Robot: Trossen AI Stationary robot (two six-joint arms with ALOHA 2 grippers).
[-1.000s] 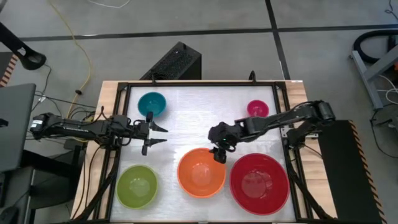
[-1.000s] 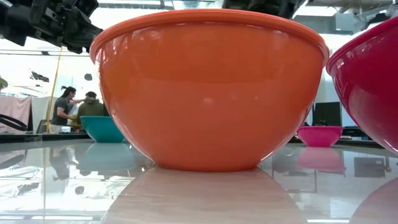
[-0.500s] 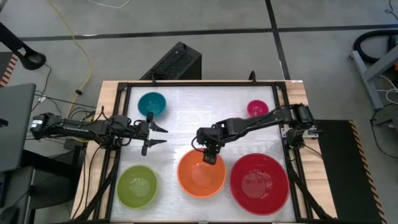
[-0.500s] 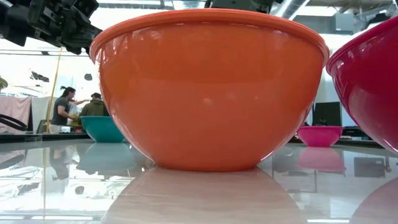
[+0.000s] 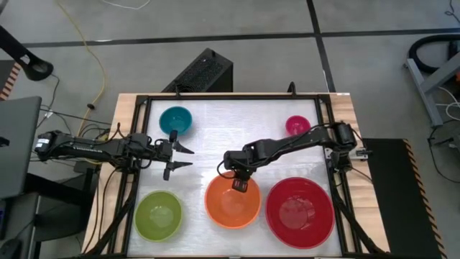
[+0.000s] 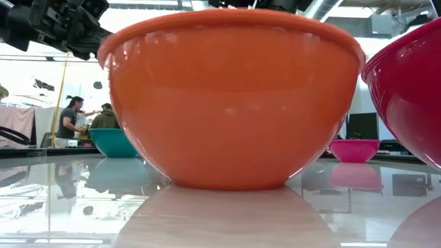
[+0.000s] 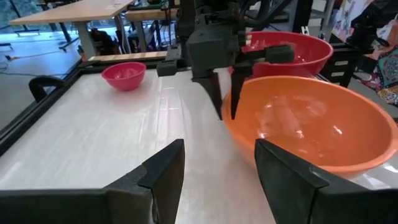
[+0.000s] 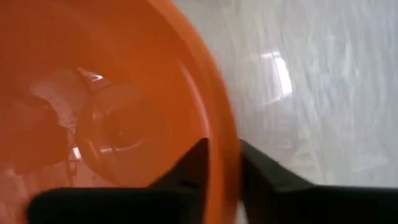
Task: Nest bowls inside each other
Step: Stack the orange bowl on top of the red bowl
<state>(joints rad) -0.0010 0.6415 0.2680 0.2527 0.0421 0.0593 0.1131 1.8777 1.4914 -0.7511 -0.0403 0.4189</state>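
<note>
Five bowls stand upright on their bases on the white table. The orange bowl is at the near middle, the red bowl near right, and the lime green bowl near left. The teal bowl is far left and the pink bowl far right. My right gripper is shut on the orange bowl's far rim. My left gripper hovers open and level over the table's left half, between the teal and green bowls, touching nothing. My right gripper pinches the far rim of the orange bowl, with one finger inside the bowl and the other finger outside it. The fingers come steeply from above, slanting in from the right. The bowl stands on the table on its base.
A black frame borders the table. Bare white tabletop lies between the teal and pink bowls. The red bowl's rim nearly touches the orange bowl. People stand in the room far behind the table.
My right gripper has moved toward the table's left and near edge and gone down, tipping more steeply downward, onto the orange bowl's far rim, where it has taken hold. The bowls stand where they were.
</note>
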